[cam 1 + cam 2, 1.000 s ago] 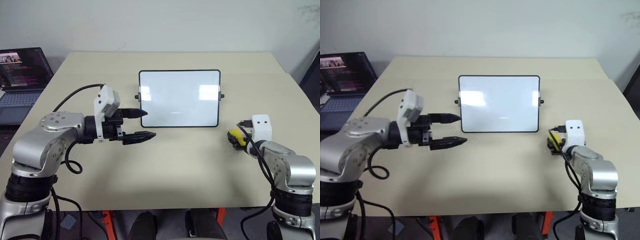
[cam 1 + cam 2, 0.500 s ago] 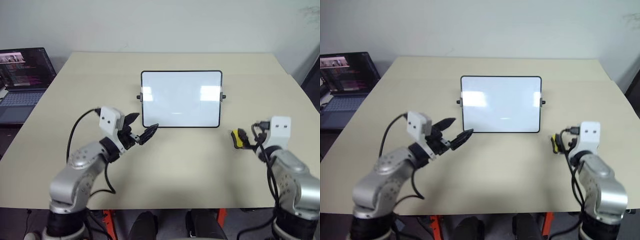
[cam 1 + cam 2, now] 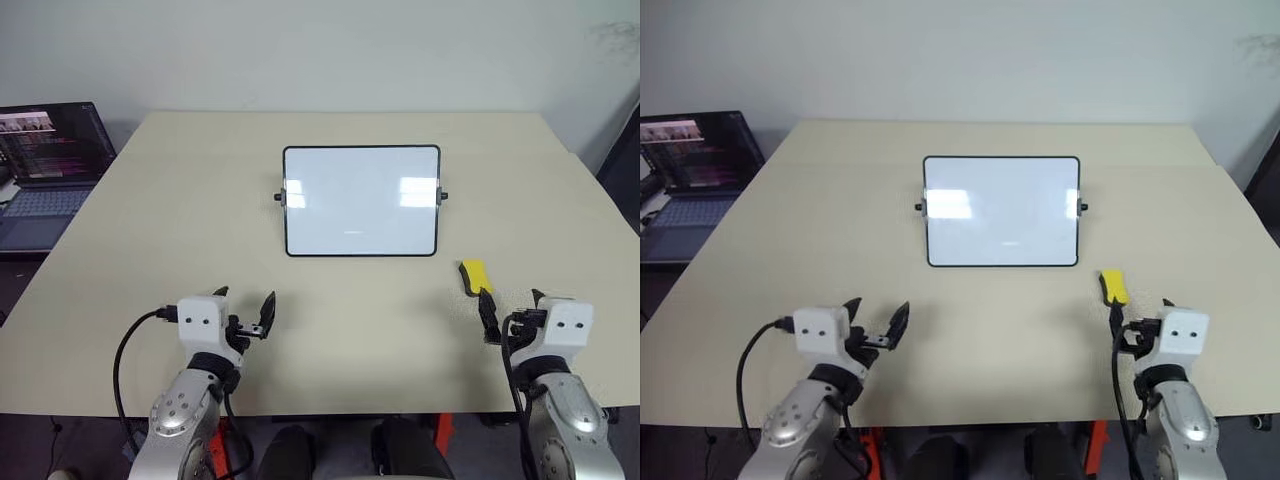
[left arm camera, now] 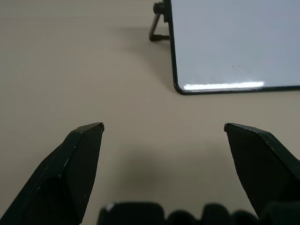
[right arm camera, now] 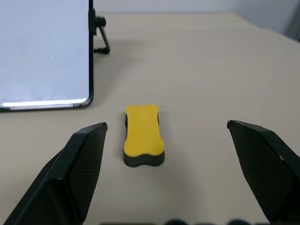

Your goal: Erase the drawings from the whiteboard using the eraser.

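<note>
Both arms pulled back to lower frame; eraser (image 3: 474,275) released on table right of whiteboard (image 3: 361,200), board blank. Left gripper (image 3: 245,312), right gripper (image 3: 510,308): wide open, empty. Retreat clear, avoid nudging eraser.

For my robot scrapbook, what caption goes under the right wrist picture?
Open right end effector facing the yellow eraser lying on the table, beside the clean whiteboard.
</note>
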`<action>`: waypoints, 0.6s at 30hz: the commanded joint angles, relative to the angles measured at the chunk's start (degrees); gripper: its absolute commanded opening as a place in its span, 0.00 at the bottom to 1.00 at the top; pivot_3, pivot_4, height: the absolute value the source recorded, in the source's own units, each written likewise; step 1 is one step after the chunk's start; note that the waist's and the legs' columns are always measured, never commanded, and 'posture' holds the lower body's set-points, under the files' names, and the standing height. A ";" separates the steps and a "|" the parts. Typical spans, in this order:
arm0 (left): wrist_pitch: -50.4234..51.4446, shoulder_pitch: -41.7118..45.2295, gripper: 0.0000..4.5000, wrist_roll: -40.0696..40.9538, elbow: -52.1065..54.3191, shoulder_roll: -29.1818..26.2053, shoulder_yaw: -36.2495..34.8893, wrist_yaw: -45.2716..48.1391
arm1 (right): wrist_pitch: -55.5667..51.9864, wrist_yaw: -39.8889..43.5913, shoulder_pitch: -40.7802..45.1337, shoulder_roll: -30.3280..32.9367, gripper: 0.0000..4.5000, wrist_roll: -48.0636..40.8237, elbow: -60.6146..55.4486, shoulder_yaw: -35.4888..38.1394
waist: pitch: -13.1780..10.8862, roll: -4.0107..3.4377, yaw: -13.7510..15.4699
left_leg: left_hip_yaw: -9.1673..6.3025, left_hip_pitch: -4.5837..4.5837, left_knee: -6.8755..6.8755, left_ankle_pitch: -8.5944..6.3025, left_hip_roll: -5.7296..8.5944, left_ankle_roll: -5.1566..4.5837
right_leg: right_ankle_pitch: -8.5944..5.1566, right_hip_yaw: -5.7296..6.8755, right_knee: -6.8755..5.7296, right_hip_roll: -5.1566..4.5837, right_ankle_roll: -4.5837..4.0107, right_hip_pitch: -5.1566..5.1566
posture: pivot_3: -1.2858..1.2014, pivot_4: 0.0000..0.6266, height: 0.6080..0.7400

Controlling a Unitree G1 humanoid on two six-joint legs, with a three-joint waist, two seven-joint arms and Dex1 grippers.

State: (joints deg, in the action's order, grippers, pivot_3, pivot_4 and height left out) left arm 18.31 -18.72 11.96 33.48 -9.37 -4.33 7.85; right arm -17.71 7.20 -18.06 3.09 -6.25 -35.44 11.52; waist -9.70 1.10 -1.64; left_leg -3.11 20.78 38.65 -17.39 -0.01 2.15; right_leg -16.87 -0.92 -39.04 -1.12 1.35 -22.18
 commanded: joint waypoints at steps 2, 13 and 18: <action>-6.76 -3.43 1.00 -2.81 0.15 2.27 0.17 -1.80 | 6.50 -1.17 -0.16 -0.58 1.00 0.12 1.96 0.77 | 0.00 0.02 0.03 | 0.02 0.05 0.00 -0.01 0.01 0.00 | 0.02 -0.02 0.07 -0.01 0.03 -0.01 | 0.52 0.24 1.00; -21.01 -6.01 1.00 -5.96 -11.21 2.12 -1.72 0.74 | 17.34 -3.05 -2.33 -2.25 1.00 4.78 9.97 -5.33 | 0.01 0.03 0.16 | 0.06 -0.03 -0.44 0.00 0.01 -0.03 | -0.07 -0.01 0.16 -0.01 -0.10 -0.08 | 0.52 0.24 1.00; -20.66 -5.88 1.00 -8.02 -10.11 2.09 -0.55 -0.28 | 20.06 -3.26 -4.53 -2.24 1.00 4.78 11.05 -5.91 | 0.02 0.06 0.15 | 0.05 -0.02 -0.58 -0.01 0.02 -0.03 | -0.07 0.00 0.24 -0.04 -0.13 -0.09 | 0.52 0.24 1.00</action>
State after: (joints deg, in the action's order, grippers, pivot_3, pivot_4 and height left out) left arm -1.64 -24.49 5.07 20.95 -7.33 -5.06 8.10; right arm -0.03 3.94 -22.46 0.72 -1.42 -23.54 5.49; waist -9.67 1.16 -1.49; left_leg -3.06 20.77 38.06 -17.39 0.01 2.12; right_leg -16.94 -0.91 -38.80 -1.16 1.23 -22.28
